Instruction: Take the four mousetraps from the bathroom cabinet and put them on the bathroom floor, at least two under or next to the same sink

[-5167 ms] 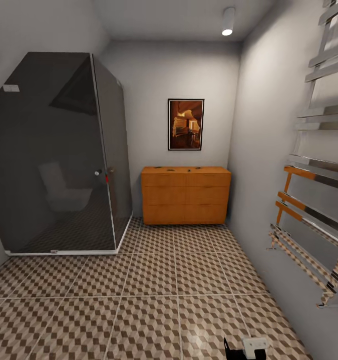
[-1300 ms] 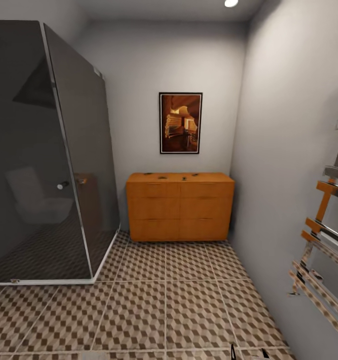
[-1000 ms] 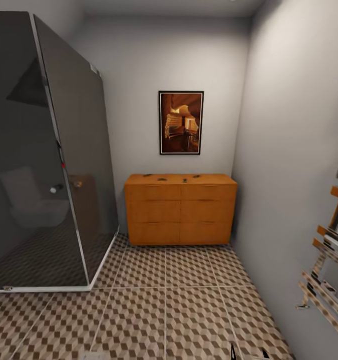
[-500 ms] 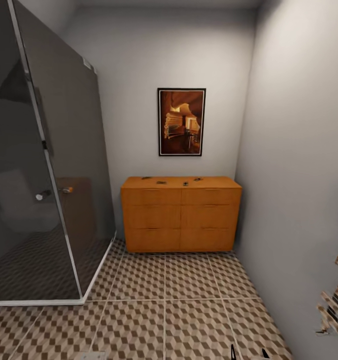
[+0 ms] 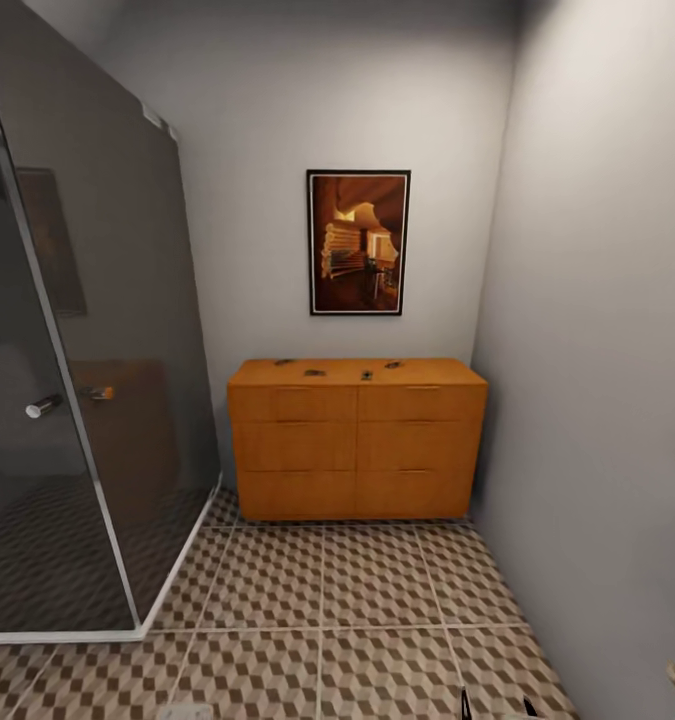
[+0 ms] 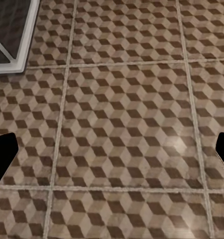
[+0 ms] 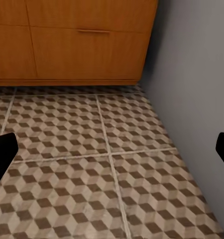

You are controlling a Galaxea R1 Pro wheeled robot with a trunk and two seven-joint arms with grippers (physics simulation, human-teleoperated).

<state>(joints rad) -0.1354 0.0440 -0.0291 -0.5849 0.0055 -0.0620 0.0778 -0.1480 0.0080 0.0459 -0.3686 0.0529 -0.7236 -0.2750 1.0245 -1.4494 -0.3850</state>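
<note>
En route, facing the cabinet (image 5: pixel 357 440) at 12 o'clock against the back wall, under a framed picture (image 5: pixel 359 243). Four small dark items on the cabinet top, taken for the mousetraps (image 5: pixel 315 373), strung in a loose row across the top from roughly 11 to 12 o'clock; too small to make out long axes. Dark glass shower enclosure (image 5: pixel 77 380) at 9 to 10 o'clock. Patterned bathroom floor (image 5: pixel 367 620) between base and cabinet.

Left tool (image 6: pixel 112 154): fingertips dark at either frame edge, spread well apart, nothing between, aimed down at floor tiles with the shower tray's white edge (image 6: pixel 22 55) nearby. Right tool (image 7: pixel 112 154): fingers likewise spread wide, empty, looking at the cabinet's lower right drawer and the grey wall (image 7: pixel 191 74).

Judged: approach step, no trap lifted yet. Traps lie ahead and above both tools; the rightmost trap probably suits the right arm, the left ones the left arm. Closer approach needed before any reach.
</note>
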